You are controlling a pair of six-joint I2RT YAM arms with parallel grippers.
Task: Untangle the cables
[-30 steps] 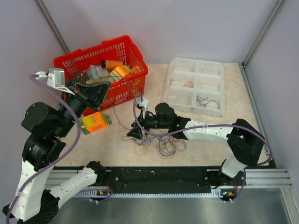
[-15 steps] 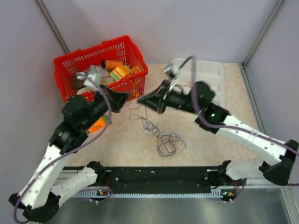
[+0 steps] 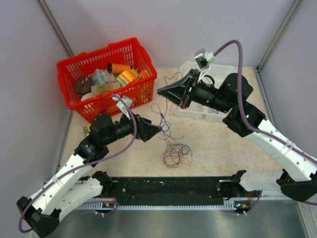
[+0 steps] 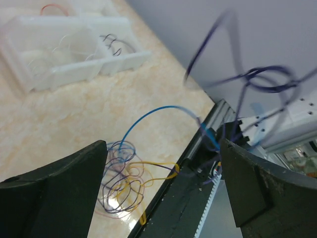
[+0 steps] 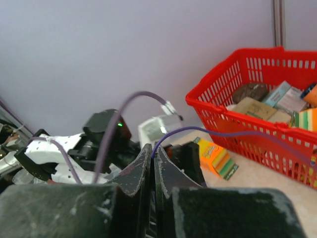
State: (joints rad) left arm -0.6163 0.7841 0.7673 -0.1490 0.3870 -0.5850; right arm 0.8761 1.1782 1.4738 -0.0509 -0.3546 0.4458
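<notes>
Right wrist alone shows the right hand [image 5: 153,148] clenched on a purple cable [image 5: 223,132]; left hand [image 4: 163,148] released; cables [image 3: 174,154] heaped on beige desk [image 3: 223,148].

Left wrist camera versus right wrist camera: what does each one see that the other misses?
Only the left wrist view shows the clear tray, the wire tangle and the left gripper, wide open. Only the right wrist view shows the red basket, an orange packet, the left arm and the right gripper pinched on a purple wire. Both show the beige table and the grey wall.
</notes>
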